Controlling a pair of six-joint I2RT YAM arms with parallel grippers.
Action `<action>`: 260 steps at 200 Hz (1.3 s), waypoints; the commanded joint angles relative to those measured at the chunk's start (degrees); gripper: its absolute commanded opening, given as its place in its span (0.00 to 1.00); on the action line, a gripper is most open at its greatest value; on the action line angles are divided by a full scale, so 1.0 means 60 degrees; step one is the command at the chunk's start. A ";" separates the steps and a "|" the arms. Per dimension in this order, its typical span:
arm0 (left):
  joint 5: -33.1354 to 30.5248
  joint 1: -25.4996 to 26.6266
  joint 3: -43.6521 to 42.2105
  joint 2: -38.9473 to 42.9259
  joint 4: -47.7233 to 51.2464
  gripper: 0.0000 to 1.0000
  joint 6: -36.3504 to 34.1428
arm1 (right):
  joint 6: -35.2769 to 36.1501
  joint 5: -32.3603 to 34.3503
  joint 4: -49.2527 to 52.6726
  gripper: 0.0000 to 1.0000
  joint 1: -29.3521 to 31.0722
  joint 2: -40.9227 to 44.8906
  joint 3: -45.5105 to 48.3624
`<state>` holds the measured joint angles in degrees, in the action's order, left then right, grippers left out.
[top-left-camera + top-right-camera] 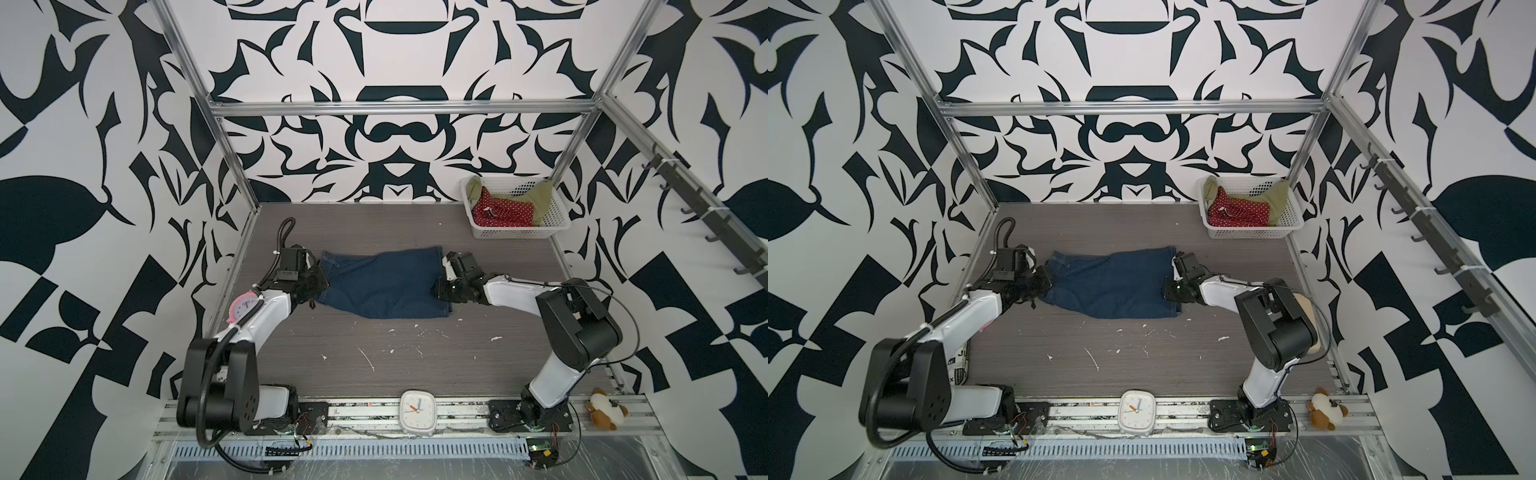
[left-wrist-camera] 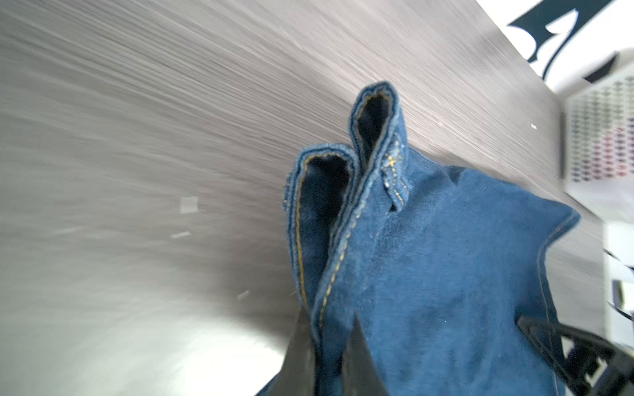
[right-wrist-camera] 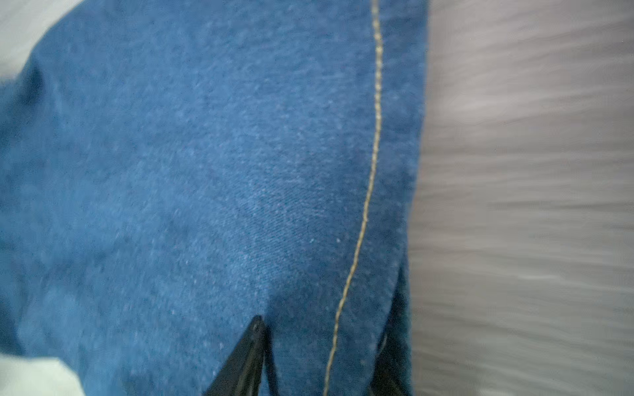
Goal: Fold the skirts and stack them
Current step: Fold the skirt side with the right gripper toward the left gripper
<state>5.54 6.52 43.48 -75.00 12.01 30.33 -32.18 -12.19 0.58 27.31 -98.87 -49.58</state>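
While the left hand clamps the denim skirt, right hand's grip is unclear.

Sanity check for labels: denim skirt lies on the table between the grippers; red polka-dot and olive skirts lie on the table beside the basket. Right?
No. Both top views show the red polka-dot skirt and the olive skirt inside the white basket, not on the table beside it. The denim skirt is as you say.
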 commanded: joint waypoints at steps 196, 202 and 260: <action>-0.2217 0.4333 0.3519 -0.2878 0.1448 0.10 0.0633 | -0.1894 -0.0397 -0.0433 0.41 0.2498 -0.2125 -0.1733; -0.2165 0.4333 0.3568 -0.2942 0.1482 0.17 0.0600 | -0.1876 -0.0414 -0.0433 0.42 0.2494 -0.2111 -0.1748; -0.0913 0.4621 0.3682 -0.2448 0.0754 0.58 0.0690 | -0.1300 0.0294 0.0349 0.44 0.2314 -0.0556 -0.1430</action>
<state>-4.78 33.06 63.88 -92.18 20.05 33.28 -42.87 -14.26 -4.82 41.74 -108.60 -60.12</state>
